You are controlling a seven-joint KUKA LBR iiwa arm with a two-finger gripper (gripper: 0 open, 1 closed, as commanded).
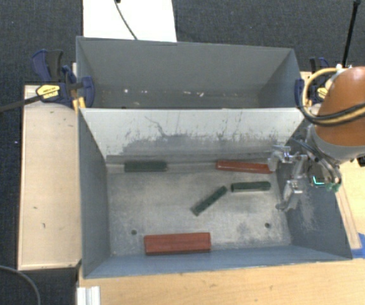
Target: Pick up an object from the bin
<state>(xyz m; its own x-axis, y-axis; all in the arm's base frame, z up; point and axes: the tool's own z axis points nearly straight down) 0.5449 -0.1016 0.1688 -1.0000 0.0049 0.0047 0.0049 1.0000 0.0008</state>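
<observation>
green bar (pixel 250 186) lies just beside the claw (pixel 288 199), seemingly apart.

We see a dull grey metal bin (pixel 93 189), its back wall streaked with pale whitish scuffs. On its floor lie a reddish-brown rectangular block (pixel 177 243) at the front and a thin orange-red bar (pixel 243 166) at the back. We count three in dark green, namely a slim bar at the back left (pixel 145 166), a tilted bar in the middle (pixel 209 200) and a short bar to its right (pixel 250 186). The silvery-grey metal tool (pixel 289 196) carries a small teal glow and sits under a glossy orange dome-shaped cover (pixel 351 103).
</observation>
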